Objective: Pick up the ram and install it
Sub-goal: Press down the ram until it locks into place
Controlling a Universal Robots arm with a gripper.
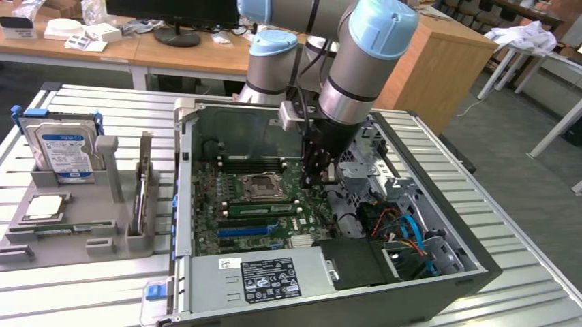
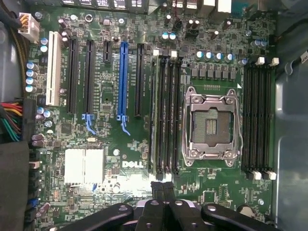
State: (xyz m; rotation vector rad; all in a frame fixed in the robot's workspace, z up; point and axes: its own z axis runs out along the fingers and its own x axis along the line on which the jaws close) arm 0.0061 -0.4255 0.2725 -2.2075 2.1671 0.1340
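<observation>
Inside the open dark steel computer case (image 1: 473, 269), directly under my wrist camera: the black metal jaws (image 2: 163, 190) are pressed together with nothing between them, their tips poised over the green motherboard (image 2: 120, 144).

Just beyond the tips, the ram (image 2: 159, 115), a long, thin green circuit-board stick, stands on edge in one of the black plastic memory slots. I judge it to be seated there or nearly so. Its long axis runs straight away from the jaws, so its near end lies almost beneath them. In the exterior view the same stick (image 1: 261, 208) runs across the board, and the jaws (image 1: 318, 178) hang off its end toward that view's right.

Beside the ram is the square silver CPU socket (image 2: 210, 126), a bright metal frame around a dull pin field. On the ram's other side is a long, glossy blue plastic expansion slot (image 2: 122, 79).

Farthest off, on the ribbed metal surface (image 1: 82, 293), a silver hard drive with a blue label (image 1: 65, 153) stands upright in a grey holder.
</observation>
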